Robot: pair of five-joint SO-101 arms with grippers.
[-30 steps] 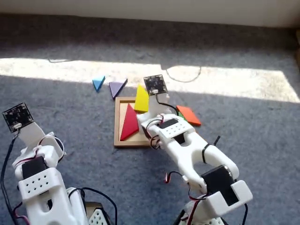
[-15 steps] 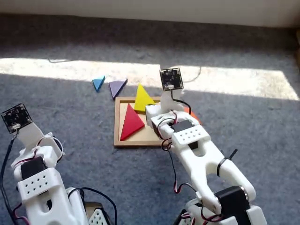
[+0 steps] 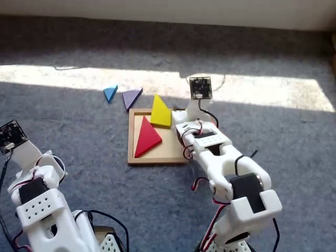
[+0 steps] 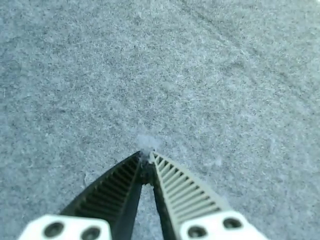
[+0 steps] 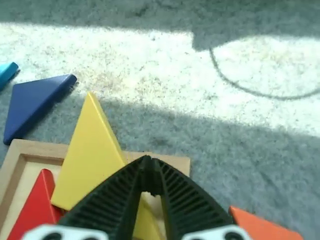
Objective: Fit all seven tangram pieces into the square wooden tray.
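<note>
Your square wooden tray point(image 3: 155, 160) lies on the grey carpet point(image 3: 79, 136). The red triangle point(image 3: 146, 137) lies flat inside it. The yellow triangle point(image 3: 160, 111) is only partly in, its far point riding over the tray's back rim onto the carpet.

Your right claw point(image 5: 148, 167) is pinched closed on nothing, tips just beside the yellow piece's right edge. A push from there could tip that piece over the rim or wedge it against the red one. It might also drag the tray itself across the carpet, since nothing pins it down.

The left claw point(image 4: 146, 159), likewise closed and empty, hangs over bare carpet, well apart from the work.

The purple triangle point(image 3: 130, 97), orange piece point(image 5: 260, 225) and small blue triangle point(image 3: 110, 93) lie outside the tray. A crooked yellow triangle would likely leave them no room.
</note>
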